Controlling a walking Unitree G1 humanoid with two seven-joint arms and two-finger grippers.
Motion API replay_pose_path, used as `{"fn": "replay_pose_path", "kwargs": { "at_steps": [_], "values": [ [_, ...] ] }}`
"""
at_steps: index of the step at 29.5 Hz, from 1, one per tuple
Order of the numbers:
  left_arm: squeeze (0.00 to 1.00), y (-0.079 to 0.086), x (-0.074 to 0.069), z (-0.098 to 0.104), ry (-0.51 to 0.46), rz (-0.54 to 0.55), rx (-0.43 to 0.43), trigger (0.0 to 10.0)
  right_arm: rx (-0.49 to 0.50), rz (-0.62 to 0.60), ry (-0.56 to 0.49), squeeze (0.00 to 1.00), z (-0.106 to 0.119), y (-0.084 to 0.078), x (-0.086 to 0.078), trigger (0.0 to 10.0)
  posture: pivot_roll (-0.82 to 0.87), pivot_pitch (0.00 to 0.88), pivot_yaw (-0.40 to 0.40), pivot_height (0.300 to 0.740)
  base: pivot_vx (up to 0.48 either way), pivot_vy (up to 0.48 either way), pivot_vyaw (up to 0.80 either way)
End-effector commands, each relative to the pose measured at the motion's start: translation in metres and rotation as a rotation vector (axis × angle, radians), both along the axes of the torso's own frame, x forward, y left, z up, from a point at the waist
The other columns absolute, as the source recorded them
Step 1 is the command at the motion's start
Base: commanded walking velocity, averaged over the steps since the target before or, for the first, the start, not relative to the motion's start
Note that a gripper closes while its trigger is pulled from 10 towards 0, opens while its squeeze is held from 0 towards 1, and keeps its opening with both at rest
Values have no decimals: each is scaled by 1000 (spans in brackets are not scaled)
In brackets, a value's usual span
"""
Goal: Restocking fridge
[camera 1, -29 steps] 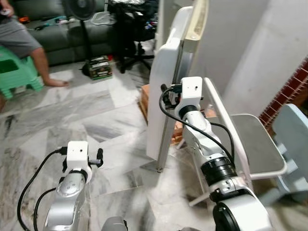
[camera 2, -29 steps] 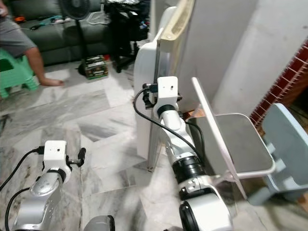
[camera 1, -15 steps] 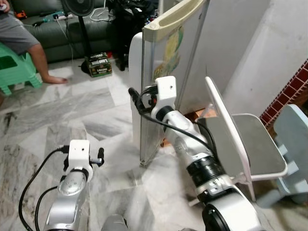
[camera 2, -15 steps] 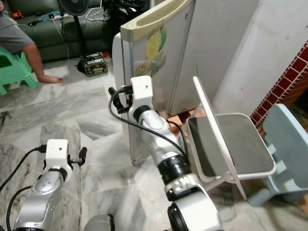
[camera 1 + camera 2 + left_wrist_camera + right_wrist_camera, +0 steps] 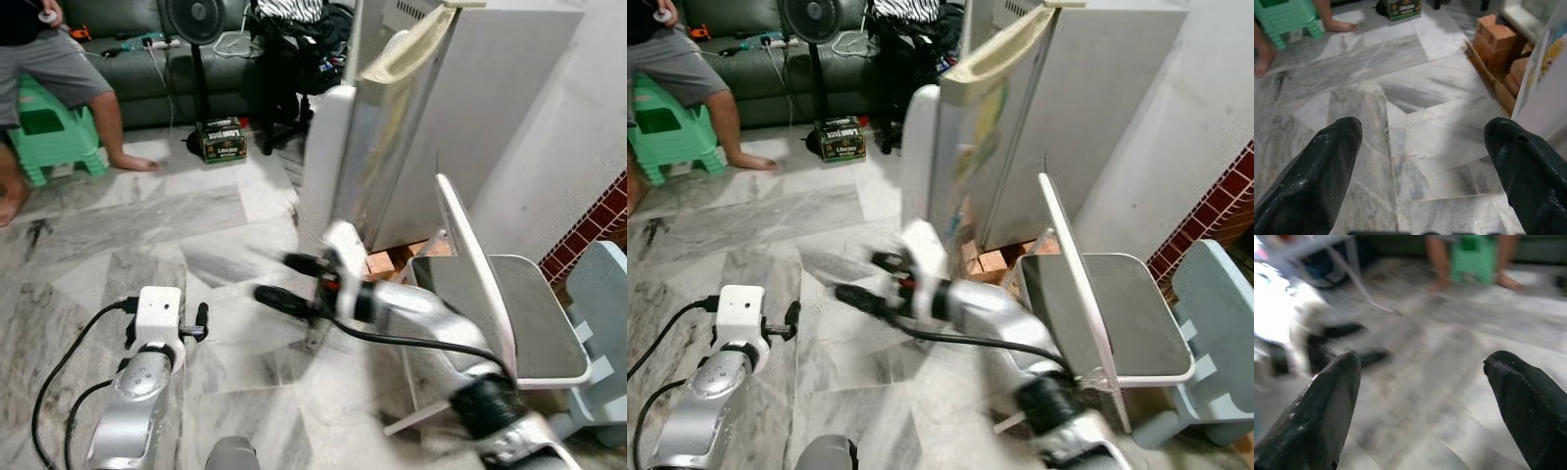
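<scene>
Left eye view: the white fridge (image 5: 460, 108) is seen ahead with its door (image 5: 338, 157) swung open, and the right gripper (image 5: 279, 284), motion-blurred, is held out over the marble floor (image 5: 147, 225) just before the door's lower edge, fingers spread and empty. Red bricks (image 5: 1496, 41) beside the fridge's foot are made plain in the left wrist view, where the left gripper (image 5: 1422, 161) hangs wide open above bare floor. A seated person's legs (image 5: 1442, 257) and green stool (image 5: 1476, 247) are shown, blurred, between the right gripper's parted fingers in the right wrist view.

fridge (image 5: 1097, 108): white, upright, far right against the wall. door (image 5: 965, 147) stands ajar, swung toward the left, cream trim along its top edge.
</scene>
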State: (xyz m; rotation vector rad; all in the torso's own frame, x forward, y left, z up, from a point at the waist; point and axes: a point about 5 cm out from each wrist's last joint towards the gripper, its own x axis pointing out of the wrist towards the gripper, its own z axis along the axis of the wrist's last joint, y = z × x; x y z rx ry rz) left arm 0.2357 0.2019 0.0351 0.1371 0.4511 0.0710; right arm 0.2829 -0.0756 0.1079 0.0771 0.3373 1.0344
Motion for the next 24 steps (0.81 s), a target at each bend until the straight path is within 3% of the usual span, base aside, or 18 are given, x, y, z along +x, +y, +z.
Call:
{"fn": "replay_pose_path", "kwargs": {
  "at_steps": [1, 2, 6, 11, 19, 24],
  "values": [
    [0, -4, 2, 3, -11, -24, -5, 10000, -61, -27, -34, 0, 0, 0, 5, 10000, 112, 0, -13, 740, 0, 0, 0],
    [0, -4, 2, 2, -10, -27, -3, 10000, -158, -118, -81, 0, -7, -11, 13, 10000, 110, 0, -12, 740, 0, 0, 0],
    [0, -6, 3, 3, -13, -33, -2, 10000, -316, -409, -170, 0, -17, -35, 36, 10000, 109, 0, -9, 740, 0, 0, 0],
    [0, -5, 1, 3, -9, -35, 3, 10000, -307, -694, -233, 0, -7, -52, 49, 10000, 112, 0, -5, 740, 0, 0, 0],
    [0, -6, 0, 2, -5, -39, 6, 10000, -297, -799, -279, 0, 1, -57, 58, 10000, 111, 0, -6, 740, 0, 0, 0],
    [0, -6, -1, 2, -3, -38, 5, 10000, -343, -849, -300, 0, -4, -65, 58, 10000, 111, 0, -11, 740, 0, 0, 0]
  ]
}}
